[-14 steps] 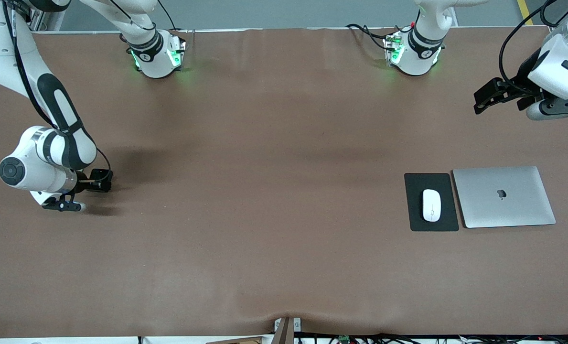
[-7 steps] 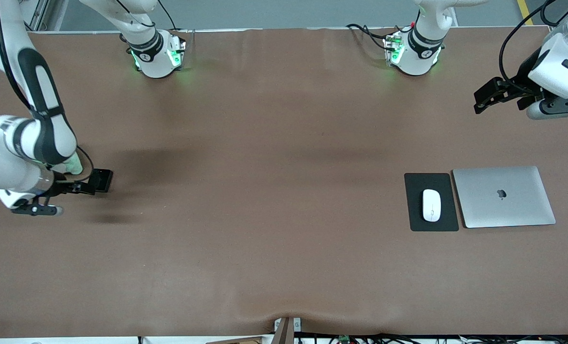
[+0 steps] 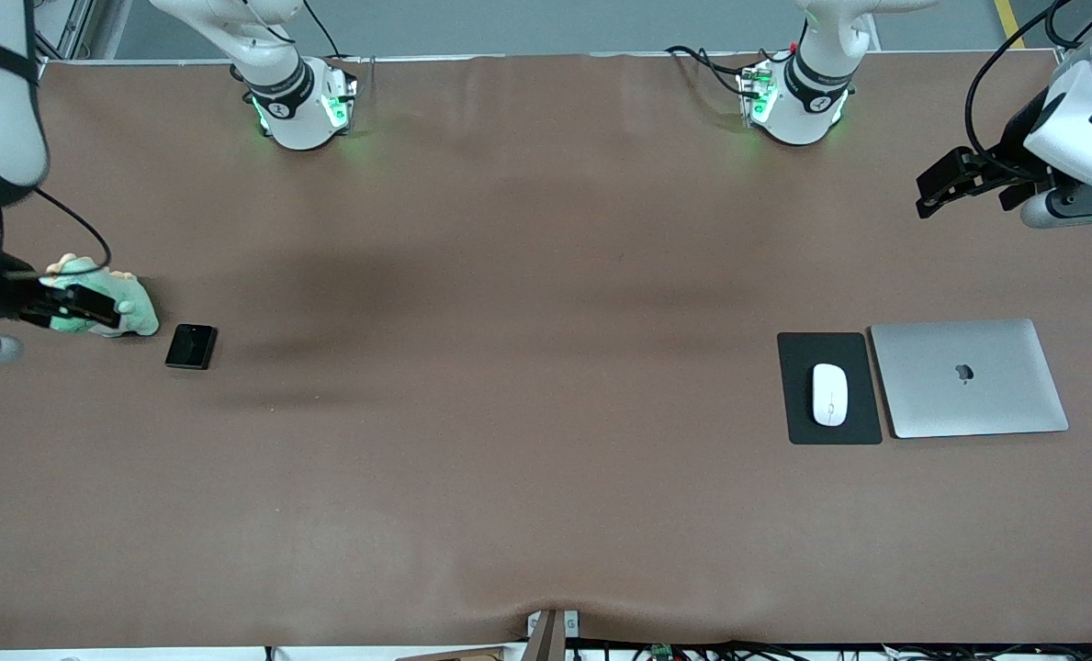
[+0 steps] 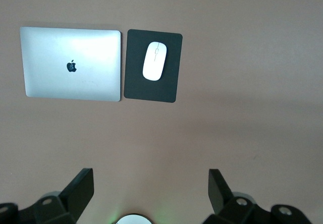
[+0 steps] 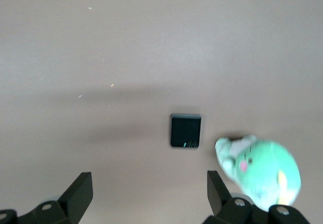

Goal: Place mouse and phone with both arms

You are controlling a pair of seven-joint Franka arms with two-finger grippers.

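One green plush toy (image 3: 109,308) just beside phone (image 3: 190,346), laptop (image 3: 968,377) touching, seemingly, mousepad (image 3: 828,388)

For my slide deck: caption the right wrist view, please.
Open right gripper above the brown table, with the black phone lying flat beside a green plush toy.

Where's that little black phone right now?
The phone lies flat on the table toward the right arm's end, beside a green plush toy.
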